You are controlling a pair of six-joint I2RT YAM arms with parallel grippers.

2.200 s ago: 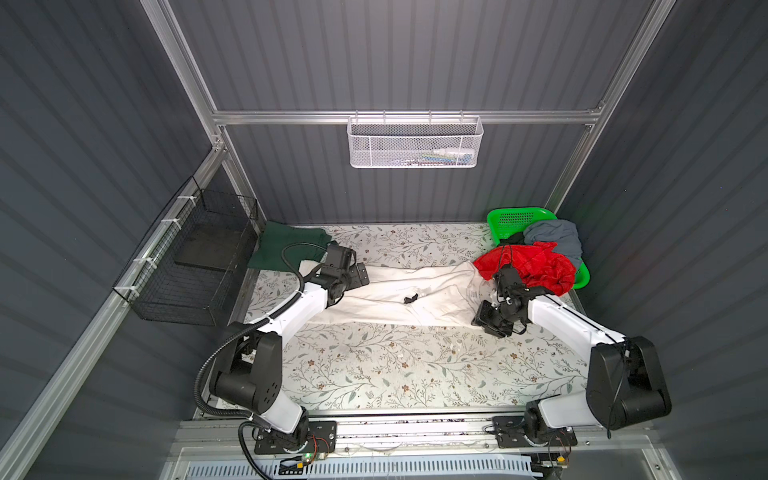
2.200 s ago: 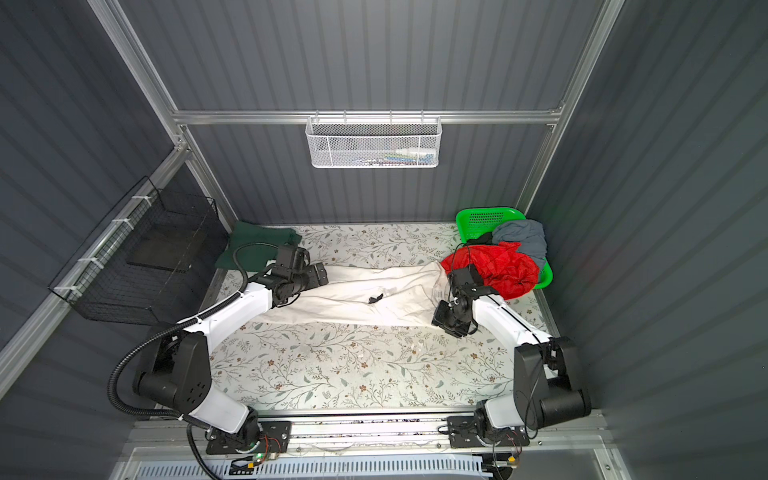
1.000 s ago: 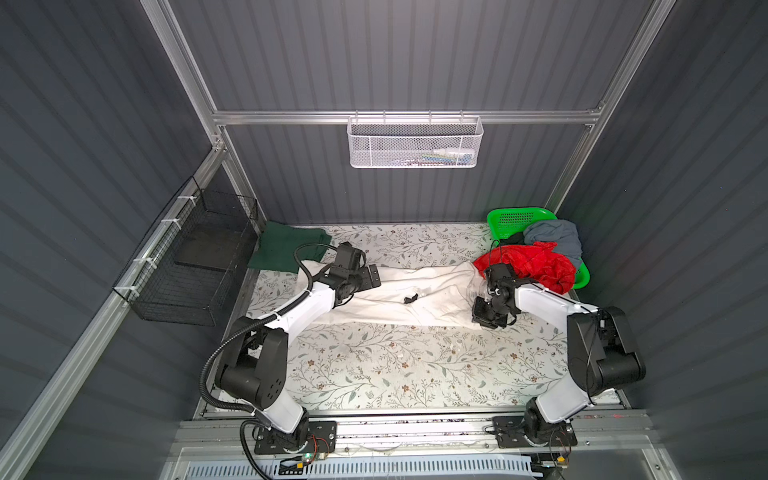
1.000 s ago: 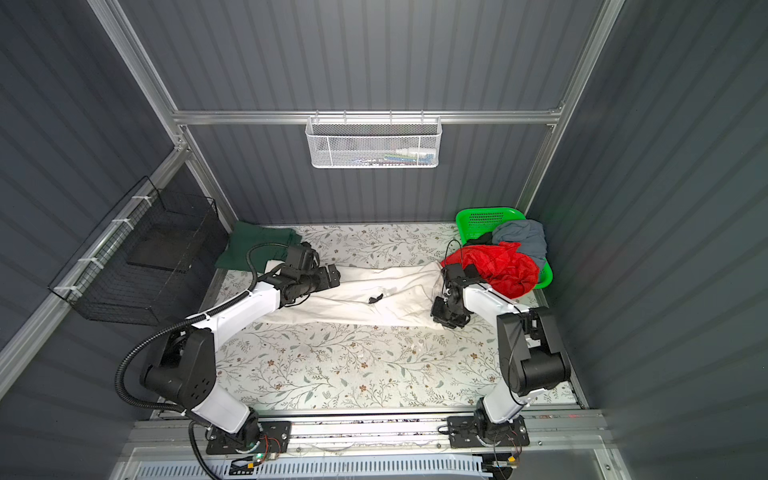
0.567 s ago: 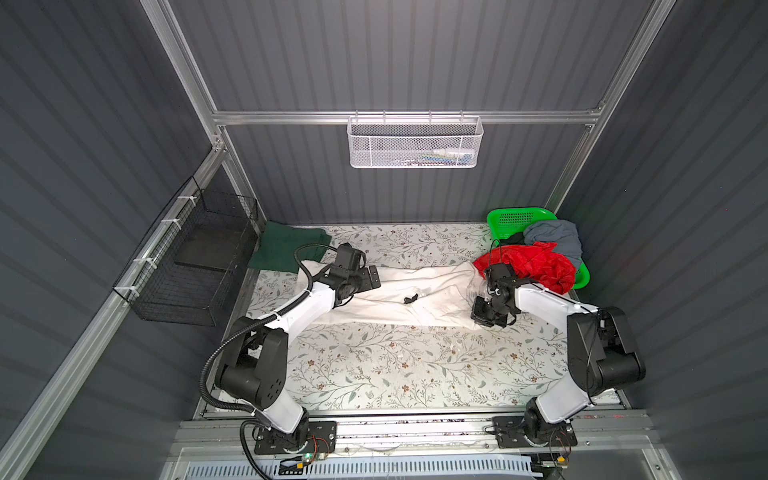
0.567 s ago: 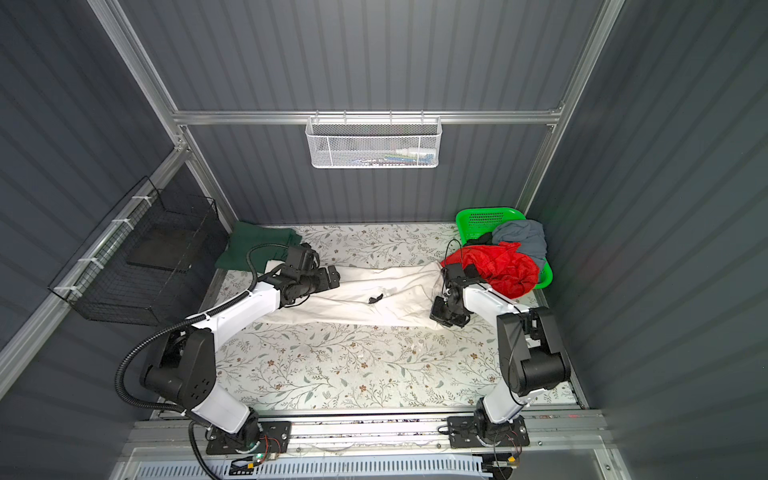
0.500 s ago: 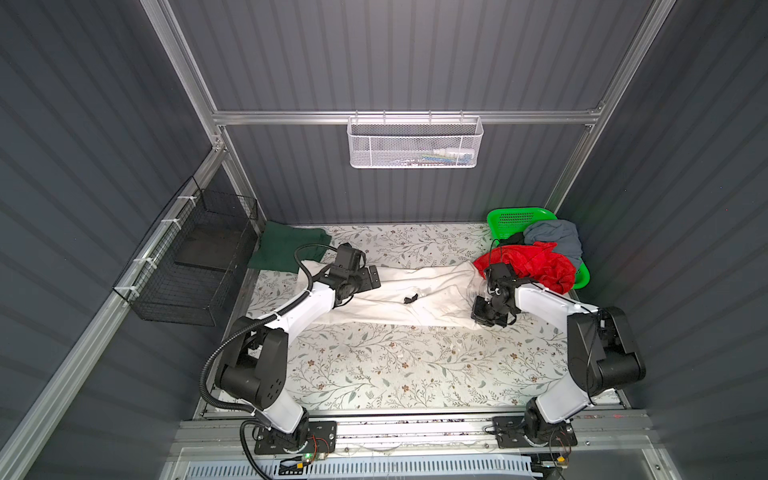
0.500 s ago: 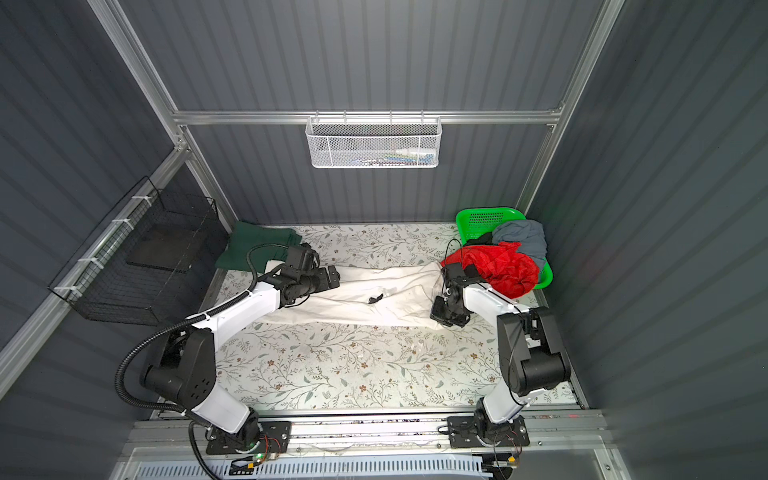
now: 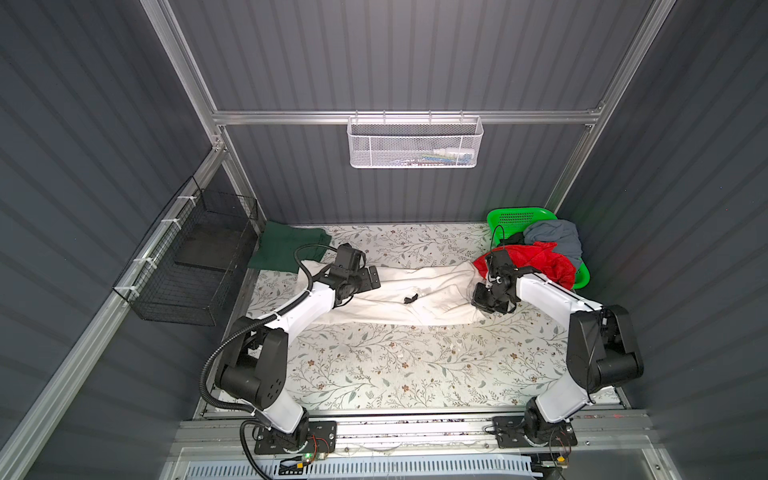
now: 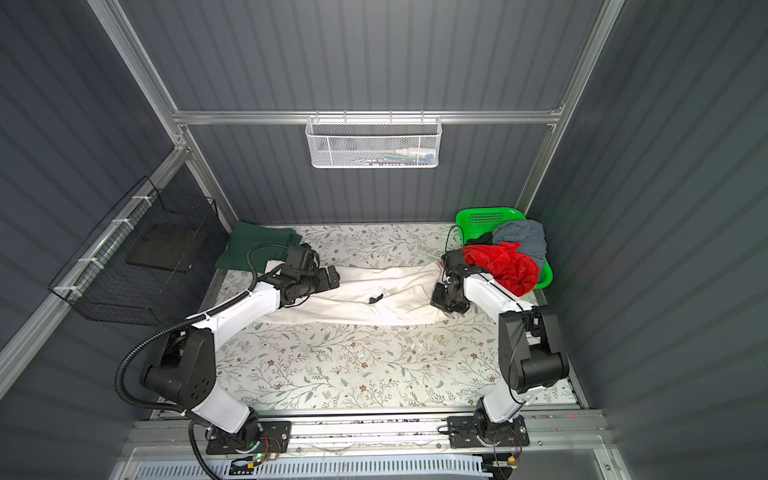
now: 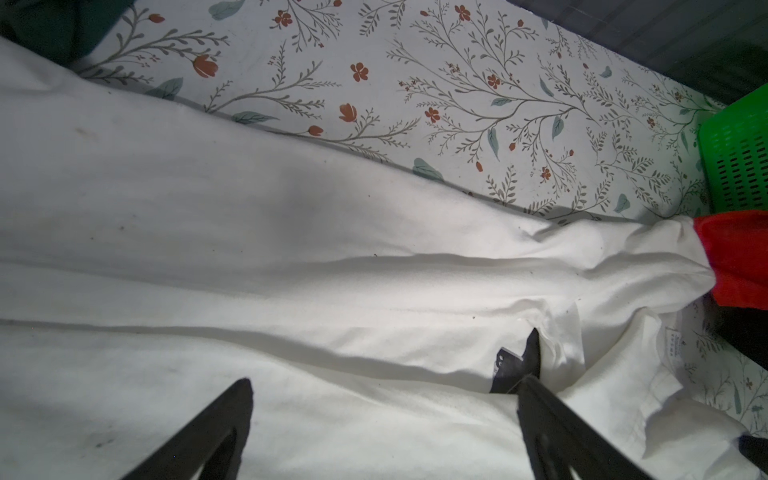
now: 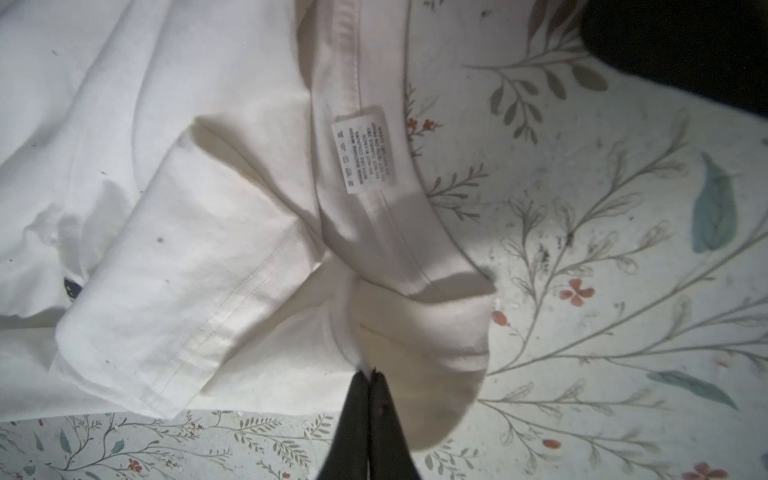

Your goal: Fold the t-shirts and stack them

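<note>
Your right hand [image 12: 371, 374] is pressed together, and it appears to pinch only a thin bunch of the off-white t-shirt [image 12: 187, 249] at its very tips. If you pull hard, that bit can slip out.

Just beyond the tips the right wrist view shows the collar with its care label [image 12: 365, 149], and beside it a hemmed sleeve doubled over. Neither can be made out in the top views.

Your left hand [image 11: 382, 411] hangs spread wide over the shirt's other end, gripping nothing. Lifting now with one hand would bunch the cloth. A small black piece [image 11: 515, 365] lies on the shirt ahead of one of its fingers.

The top views add what the right wrist view misses. The red t-shirt [image 9: 540, 266] spills from the green basket [image 9: 515, 216] right behind your right hand, so a drag could take it along across the bench [image 9: 395, 365]. The dark green t-shirt [image 9: 286, 249] lies flat behind your left hand.
</note>
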